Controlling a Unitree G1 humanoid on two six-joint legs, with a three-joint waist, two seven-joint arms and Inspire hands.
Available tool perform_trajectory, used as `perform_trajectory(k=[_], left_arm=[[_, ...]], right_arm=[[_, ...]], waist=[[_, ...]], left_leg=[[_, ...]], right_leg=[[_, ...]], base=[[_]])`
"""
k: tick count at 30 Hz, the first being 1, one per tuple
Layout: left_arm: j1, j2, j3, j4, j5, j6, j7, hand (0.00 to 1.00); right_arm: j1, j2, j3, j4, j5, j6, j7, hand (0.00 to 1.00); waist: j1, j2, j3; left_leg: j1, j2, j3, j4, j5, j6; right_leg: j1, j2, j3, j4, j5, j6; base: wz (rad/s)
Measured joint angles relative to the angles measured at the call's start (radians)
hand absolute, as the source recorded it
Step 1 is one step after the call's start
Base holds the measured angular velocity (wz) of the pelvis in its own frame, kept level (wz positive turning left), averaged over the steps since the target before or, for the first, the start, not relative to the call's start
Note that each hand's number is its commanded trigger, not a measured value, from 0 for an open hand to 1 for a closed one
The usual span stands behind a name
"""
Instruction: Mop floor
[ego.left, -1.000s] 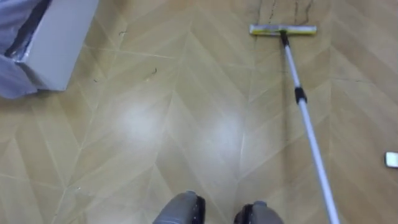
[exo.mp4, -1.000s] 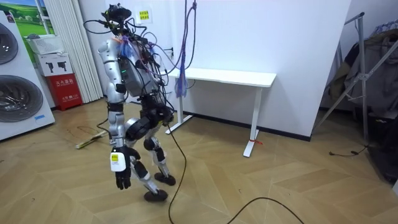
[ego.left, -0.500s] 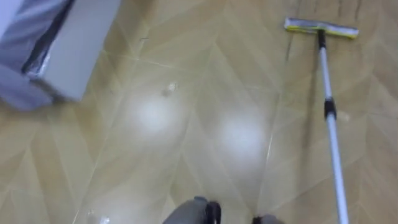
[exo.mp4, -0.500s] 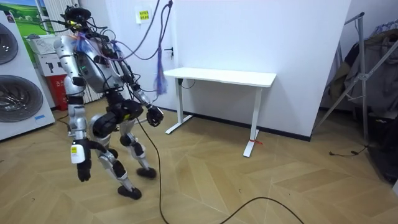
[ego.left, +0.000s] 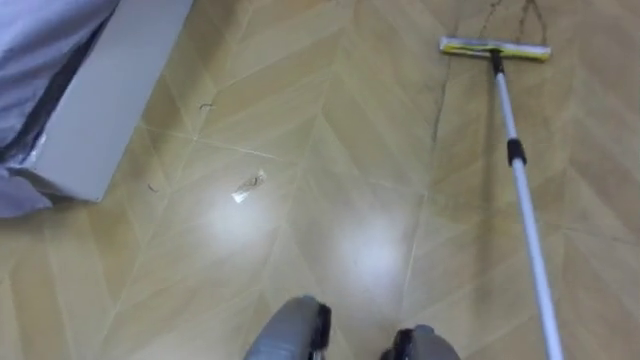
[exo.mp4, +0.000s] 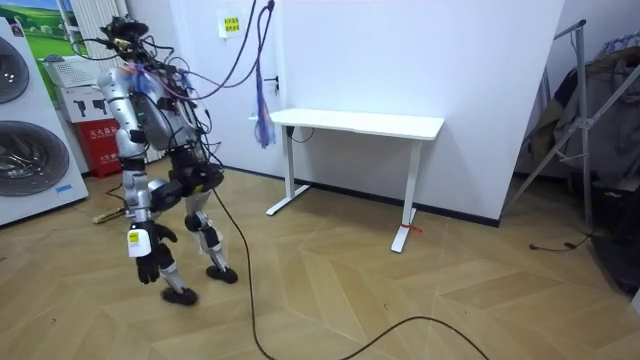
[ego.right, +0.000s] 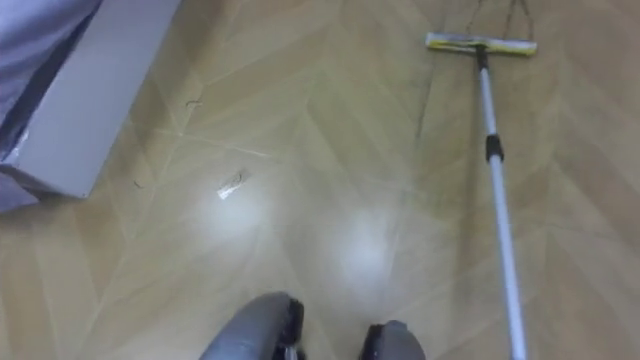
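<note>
Hanging relaxed and empty, our left hand (exo.mp4: 148, 268) is dangling well apart from the mop (ego.left: 516, 152). Stepping forward, we are pushing it along.

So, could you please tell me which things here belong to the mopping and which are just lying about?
For the mopping:
mop
wooden floor

Just lying about:
small scrap on the floor
grey box
white table
washing machine
</note>
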Motion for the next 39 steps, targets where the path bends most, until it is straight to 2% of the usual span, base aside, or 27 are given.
perform_trajectory(k=[1,2,4,5,7,8,10,11,13,16,18,19,21,22,23,24,25,26,28,30,31,32,33,34,36,38,39], left_arm=[[-0.001,0.000,-0.001,-0.006,0.000,-0.001,-0.002,0.00],[0.001,0.000,-0.004,-0.004,0.001,0.000,-0.016,0.00],[-0.011,0.000,-0.005,0.001,0.003,0.002,-0.037,0.00],[-0.028,-0.001,-0.003,0.005,0.005,0.001,-0.049,0.00],[-0.037,-0.005,-0.003,-0.009,0.010,-0.005,-0.056,0.00],[-0.040,-0.010,-0.002,-0.015,0.010,-0.006,-0.056,0.00],[-0.040,-0.014,-0.002,-0.030,0.011,-0.009,-0.056,0.00],[-0.040,-0.018,-0.002,-0.029,0.011,-0.012,-0.052,0.00],[-0.034,-0.031,-0.004,-0.025,0.010,-0.012,-0.043,0.00],[-0.031,-0.047,-0.005,-0.024,0.013,-0.010,-0.036,0.00],[-0.027,-0.057,-0.005,-0.024,0.014,-0.004,-0.030,0.00],[-0.027,-0.058,-0.005,-0.024,0.012,-0.004,-0.031,0.00],[-0.027,-0.058,-0.004,-0.024,0.008,0.000,-0.029,0.00],[-0.027,-0.056,-0.004,-0.026,0.007,0.001,-0.029,0.00],[-0.027,-0.050,-0.007,-0.027,-0.001,0.001,-0.029,0.00],[-0.026,-0.042,-0.023,-0.028,-0.010,0.001,-0.029,0.00],[-0.023,-0.033,-0.033,-0.028,-0.017,0.001,-0.029,0.00],[-0.012,-0.013,-0.046,-0.029,-0.021,0.001,-0.030,0.00],[0.022,0.017,-0.045,-0.051,-0.019,0.002,-0.031,0.00],[0.030,0.034,-0.044,-0.046,-0.014,0.008,-0.035,0.00],[0.043,0.039,-0.042,-0.044,-0.014,0.008,-0.045,0.00],[0.049,0.042,-0.042,-0.041,-0.017,0.008,-0.060,0.00],[0.053,0.042,-0.044,-0.034,-0.015,0.008,-0.067,0.00],[0.052,0.039,-0.044,-0.017,-0.012,0.013,-0.088,0.00],[0.047,0.022,-0.042,-0.016,-0.008,0.016,-0.116,0.00],[0.034,0.004,-0.039,-0.022,0.006,0.013,-0.129,0.00],[0.021,0.000,-0.036,-0.024,0.013,-0.004,-0.129,0.00]], right_arm=[[-0.004,0.002,-0.004,-0.001,0.014,-0.004,0.005,1.00],[0.004,0.012,-0.004,-0.001,0.038,-0.005,0.015,1.00],[0.048,0.016,-0.007,0.000,0.096,-0.006,0.037,1.00],[0.089,0.014,-0.010,0.001,0.122,-0.006,0.046,1.00],[0.149,0.013,-0.006,0.008,0.143,-0.007,0.046,1.00],[0.189,0.013,-0.004,0.016,0.132,-0.007,0.044,1.00],[0.253,0.021,-0.002,0.024,0.092,-0.006,0.025,1.00],[0.295,0.034,0.010,0.031,0.079,-0.006,0.009,1.00],[0.344,0.055,0.021,0.031,0.061,-0.004,-0.025,1.00],[0.396,0.105,0.023,0.030,0.022,-0.001,-0.046,1.00],[0.403,0.124,-0.016,0.020,-0.032,0.027,-0.053,1.00],[0.395,0.123,-0.021,0.018,-0.041,0.038,-0.054,1.00],[0.311,0.099,-0.024,0.027,-0.058,0.073,-0.065,1.00],[0.282,0.090,-0.024,0.031,-0.062,0.074,-0.064,1.00],[0.217,0.063,-0.023,0.036,-0.069,0.083,-0.063,1.00],[0.150,0.030,-0.018,0.038,-0.070,0.082,-0.064,1.00],[0.113,0.016,-0.013,0.038,-0.070,0.077,-0.064,1.00],[0.050,-0.004,-0.007,0.034,-0.071,0.058,-0.063,1.00],[0.000,-0.023,-0.006,-0.013,-0.056,0.026,-0.060,1.00],[-0.036,-0.037,-0.016,-0.038,-0.044,0.012,-0.043,1.00],[-0.038,-0.034,-0.031,-0.038,-0.024,0.004,-0.040,1.00],[-0.023,-0.026,-0.047,-0.036,0.002,0.006,-0.029,1.00],[-0.009,-0.021,-0.049,-0.035,0.021,0.006,-0.024,1.00],[0.034,-0.017,-0.049,-0.035,0.063,0.004,-0.010,1.00],[0.130,-0.019,-0.029,-0.025,0.096,0.003,0.003,1.00],[0.203,-0.017,-0.010,0.010,0.090,0.001,0.001,1.00],[0.263,-0.004,-0.006,0.013,0.065,0.001,-0.013,1.00]], waist=[[0.000,0.003,0.0001],[0.000,0.005,-0.0016],[-0.007,0.010,-0.0034],[-0.007,0.014,-0.0036],[-0.010,0.021,-0.0064],[-0.022,0.037,-0.0111],[-0.036,0.059,-0.0176],[-0.044,0.071,-0.0207],[-0.052,0.085,-0.0202],[-0.079,0.088,-0.0166],[-0.094,0.083,-0.0139],[-0.093,0.085,-0.0155],[-0.089,0.084,-0.0144],[-0.086,0.080,-0.0121],[-0.069,0.064,-0.0030],[-0.054,0.063,-0.0032],[-0.048,0.063,-0.0030],[-0.045,0.055,-0.0017],[-0.027,0.038,-0.0063],[-0.007,0.026,-0.0029],[0.007,0.028,-0.0041],[0.006,0.030,-0.0077],[0.006,0.025,-0.0083],[0.004,0.025,-0.0092],[0.005,0.030,-0.0092],[-0.011,0.051,-0.0107],[-0.027,0.055,-0.0130]], left_leg=[[0.007,0.000,0.001,-0.044,0.034,0.025],[0.033,-0.003,0.006,-0.070,0.059,0.054],[0.069,-0.002,0.031,-0.088,0.049,0.083],[0.087,-0.002,0.058,-0.093,0.043,0.111],[0.106,-0.021,0.077,-0.092,0.018,0.143],[0.116,-0.026,0.090,-0.093,-0.001,0.158],[0.133,-0.038,0.092,-0.097,-0.029,0.172],[0.149,-0.047,0.086,-0.104,-0.043,0.178],[0.175,-0.055,0.076,-0.120,-0.054,0.181],[0.225,-0.075,0.045,-0.162,-0.063,0.171],[0.258,-0.094,-0.001,-0.151,-0.089,0.152],[0.261,-0.095,-0.004,-0.144,-0.095,0.147],[0.251,-0.097,-0.028,-0.091,-0.121,0.116],[0.250,-0.096,-0.025,-0.075,-0.123,0.112],[0.242,-0.089,-0.010,-0.035,-0.127,0.103],[0.223,-0.079,-0.004,0.021,-0.128,0.094],[0.208,-0.068,0.009,0.055,-0.123,0.084],[0.177,-0.046,0.030,0.123,-0.099,0.043],[0.121,-0.026,0.035,0.174,-0.067,0.016],[0.072,-0.017,0.039,0.074,-0.068,0.029],[0.058,-0.017,0.037,-0.046,-0.056,0.023],[0.062,-0.020,0.038,-0.141,0.012,0.039],[0.072,-0.021,0.045,-0.162,0.043,0.048],[0.101,-0.016,0.069,-0.177,0.061,0.087],[0.128,-0.005,0.121,-0.163,0.042,0.142],[0.148,-0.020,0.123,-0.142,-0.002,0.155],[0.164,-0.033,0.126,-0.141,-0.023,0.164]], right_leg=[[0.019,0.000,-0.004,-0.013,-0.005,0.005],[0.061,0.001,-0.005,-0.044,-0.013,0.026],[0.108,-0.009,-0.005,-0.091,-0.023,0.049],[0.125,-0.018,0.012,-0.095,-0.022,0.059],[0.117,-0.036,0.023,-0.055,-0.003,0.089],[0.103,-0.044,0.036,-0.021,0.024,0.108],[0.059,-0.043,0.073,0.058,0.094,0.120],[0.023,-0.041,0.089,0.092,0.107,0.121],[-0.049,-0.035,0.091,0.075,0.106,0.118],[-0.099,-0.021,0.061,-0.142,0.137,0.097],[-0.081,0.006,0.060,-0.208,0.192,0.060],[-0.075,0.006,0.055,-0.206,0.202,0.053],[-0.069,-0.019,0.011,-0.166,0.187,0.034],[-0.068,-0.026,0.006,-0.153,0.173,0.026],[-0.069,-0.030,0.005,-0.123,0.149,0.020],[-0.069,-0.030,-0.004,-0.097,0.123,0.017],[-0.068,-0.029,-0.007,-0.085,0.112,0.015],[-0.065,-0.022,-0.009,-0.068,0.096,0.010],[-0.061,0.003,0.007,-0.069,0.085,-0.002],[-0.042,0.025,0.028,-0.088,0.081,0.002],[-0.008,0.037,0.043,-0.112,0.079,0.010],[0.028,0.040,0.061,-0.128,0.063,0.016],[0.044,0.040,0.071,-0.133,0.053,0.022],[0.069,0.040,0.086,-0.143,0.034,0.033],[0.076,0.029,0.117,-0.096,0.034,0.060],[0.066,0.018,0.118,-0.021,0.062,0.103],[0.035,0.013,0.126,0.053,0.102,0.118]], base=[[0.15],[0.22],[0.30],[0.17],[-0.01],[-0.10],[-0.24],[-0.35],[-0.53],[-0.40],[-0.03],[0.00],[-0.02],[0.06],[0.13],[0.15],[0.28],[0.28],[0.31],[0.41],[0.54],[0.53],[0.52],[0.40],[0.19],[-0.04],[-0.06]])
